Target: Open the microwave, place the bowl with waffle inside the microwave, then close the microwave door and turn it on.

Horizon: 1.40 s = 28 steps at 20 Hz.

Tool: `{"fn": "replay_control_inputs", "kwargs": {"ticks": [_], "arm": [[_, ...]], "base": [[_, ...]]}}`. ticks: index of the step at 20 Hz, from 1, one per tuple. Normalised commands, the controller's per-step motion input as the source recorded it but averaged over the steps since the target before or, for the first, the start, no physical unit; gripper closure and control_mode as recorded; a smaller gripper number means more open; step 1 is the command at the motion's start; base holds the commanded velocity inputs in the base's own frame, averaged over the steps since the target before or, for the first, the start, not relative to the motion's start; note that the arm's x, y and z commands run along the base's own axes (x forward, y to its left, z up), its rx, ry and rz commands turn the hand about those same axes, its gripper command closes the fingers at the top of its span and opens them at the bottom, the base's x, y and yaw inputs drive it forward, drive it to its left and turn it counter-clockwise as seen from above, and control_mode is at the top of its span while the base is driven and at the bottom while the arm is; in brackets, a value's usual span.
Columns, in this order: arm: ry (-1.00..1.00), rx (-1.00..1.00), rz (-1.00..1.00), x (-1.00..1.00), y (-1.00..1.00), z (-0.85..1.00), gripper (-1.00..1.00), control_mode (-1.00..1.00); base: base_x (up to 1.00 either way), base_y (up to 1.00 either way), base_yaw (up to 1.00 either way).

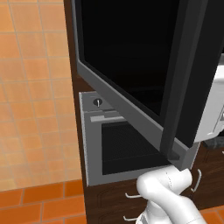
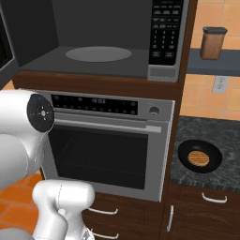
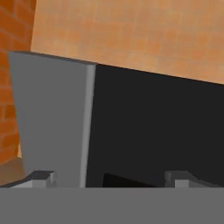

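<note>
The microwave (image 2: 165, 37) stands open, its grey cavity and round turntable (image 2: 98, 53) bare. The microwave door (image 1: 131, 57) is swung far out to the left, with its dark vertical bar handle (image 1: 183, 74) toward me. In the hand view the door's grey edge (image 3: 52, 122) and black glass (image 3: 153, 131) sit close ahead. My gripper (image 3: 111, 179) is open, its fingertips (image 3: 41, 178) spread wide on either side of that edge, holding nothing. The bowl with waffle (image 2: 199, 157) rests on the dark counter (image 2: 220, 136) to the right of the oven.
A silver oven (image 2: 108, 150) with a display strip and knob sits under the microwave. A brown canister (image 2: 213, 43) stands on a shelf at upper right. Dark wood drawers (image 2: 211, 206) with metal handles run below the counter. Orange tiled wall lies to the left.
</note>
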Motion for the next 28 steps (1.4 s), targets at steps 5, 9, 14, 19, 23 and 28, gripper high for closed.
{"fn": "replay_control_inputs", "kwargs": {"ticks": [5,9,14,19,23,28], "arm": [[-0.01,-0.05,-0.02,0.00,-0.58,0.04,-1.00,-1.00],[0.08,-0.05,-0.19,0.00,-1.00,-0.02,-1.00,-1.00],[0.12,-0.05,-0.31,0.01,-1.00,-0.23,-1.00,-1.00],[0.11,-0.08,-0.29,0.20,-1.00,-0.35,-1.00,-1.00],[0.13,-0.09,-0.29,0.35,-1.00,-0.39,-1.00,-1.00],[0.15,-0.11,-0.28,0.42,-1.00,-0.47,-1.00,-1.00]], "base": [[0.00,0.00,0.00],[0.00,0.00,0.00],[0.00,0.00,0.00],[0.00,0.00,0.00],[0.00,0.00,0.00],[0.00,0.00,0.00]]}}
